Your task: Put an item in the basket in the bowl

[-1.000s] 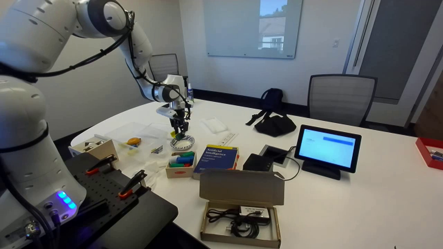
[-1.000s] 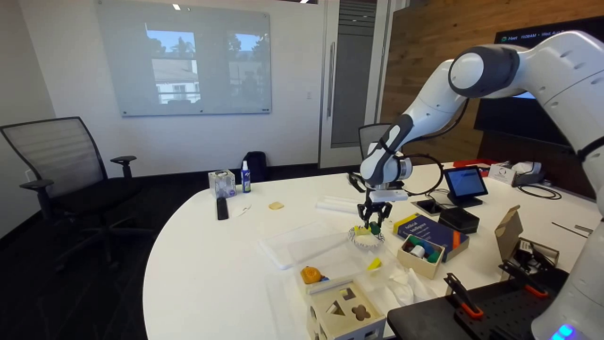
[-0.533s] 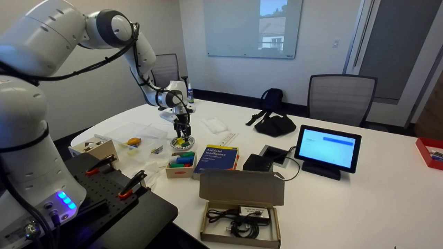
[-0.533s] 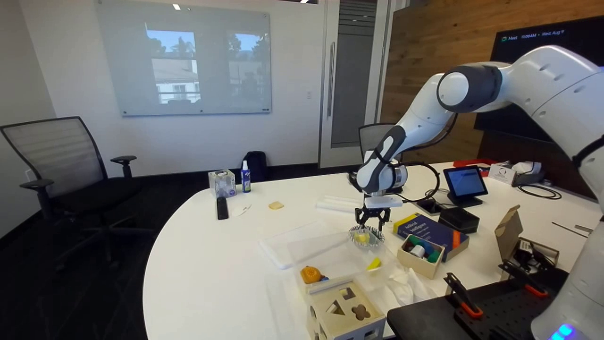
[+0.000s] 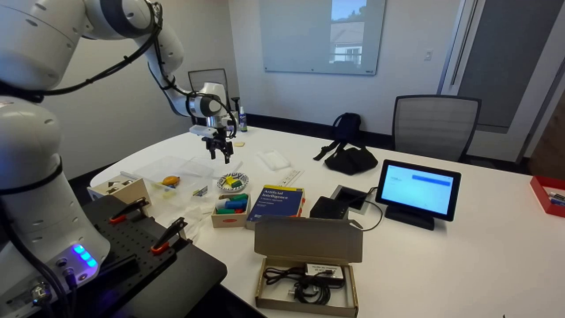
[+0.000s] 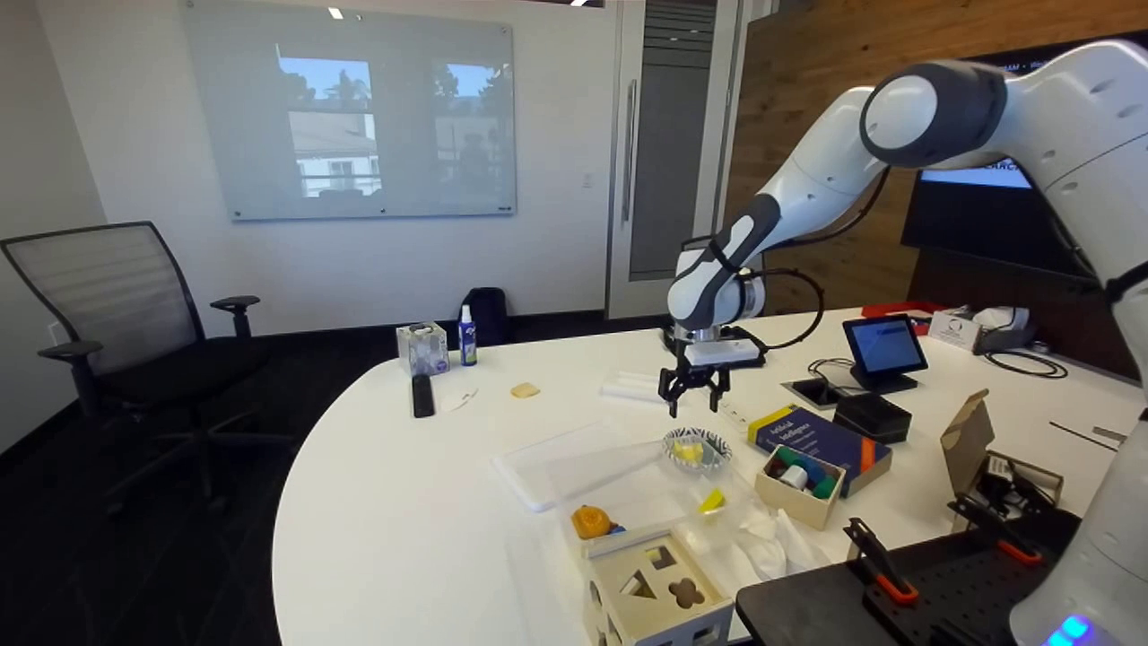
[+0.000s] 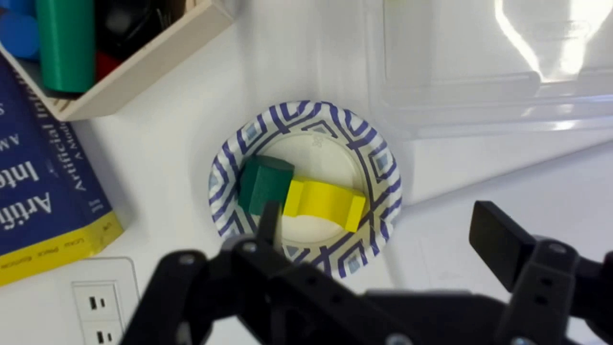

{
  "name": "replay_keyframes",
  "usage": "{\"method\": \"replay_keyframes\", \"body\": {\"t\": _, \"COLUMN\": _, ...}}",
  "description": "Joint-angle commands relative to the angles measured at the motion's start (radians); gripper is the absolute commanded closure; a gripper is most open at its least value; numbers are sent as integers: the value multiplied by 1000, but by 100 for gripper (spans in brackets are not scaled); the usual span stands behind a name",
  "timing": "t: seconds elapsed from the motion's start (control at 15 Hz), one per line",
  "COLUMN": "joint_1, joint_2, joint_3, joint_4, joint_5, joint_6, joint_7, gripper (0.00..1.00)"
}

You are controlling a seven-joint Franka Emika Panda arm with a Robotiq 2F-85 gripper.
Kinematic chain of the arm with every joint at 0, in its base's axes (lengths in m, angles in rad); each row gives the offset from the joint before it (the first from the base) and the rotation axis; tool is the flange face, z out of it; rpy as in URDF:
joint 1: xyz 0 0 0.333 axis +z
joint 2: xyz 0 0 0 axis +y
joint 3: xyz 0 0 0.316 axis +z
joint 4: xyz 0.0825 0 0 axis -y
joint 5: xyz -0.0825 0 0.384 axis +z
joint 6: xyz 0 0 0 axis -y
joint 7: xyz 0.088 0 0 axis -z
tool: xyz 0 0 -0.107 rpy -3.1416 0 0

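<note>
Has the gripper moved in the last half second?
Yes: in an exterior view, the gripper has moved up and toward picture left, away from the unmoved bowl.

Your table [image 6: 386,502]: white, edge curved. Directly on it you have: patterned bowl [image 7: 383,158], just beside clear plastic container [image 7: 431,103]; small wooden box [image 5: 220,221], just beside blue book [image 5: 276,203]; open cardboard box [image 5: 309,240]; black-framed screen [image 5: 417,190]; squat black box [image 5: 329,207]; near the curved edge, blue spray bottle [image 6: 467,341], patterned carton [image 6: 423,352], black oblong [image 6: 421,397].
</note>
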Motion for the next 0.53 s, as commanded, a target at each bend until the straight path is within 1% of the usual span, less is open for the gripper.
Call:
{"method": "replay_keyframes", "body": {"t": 0.0, "joint_1": 14, "joint_2": -185, "joint_3": 20, "joint_4": -160, "joint_5": -40, "joint_6": -2, "joint_7": -33, "gripper": 0}}
{"method": "replay_keyframes", "body": {"t": 0.2, "joint_1": 10, "joint_2": -264, "joint_3": 61, "joint_4": -233, "joint_5": -43, "joint_6": 6, "joint_7": -71, "gripper": 0}}
{"method": "replay_keyframes", "body": {"t": 0.47, "joint_1": 18, "joint_2": -318, "joint_3": 91, "joint_4": -284, "joint_5": -48, "joint_6": 2, "joint_7": -81, "gripper": 0}}
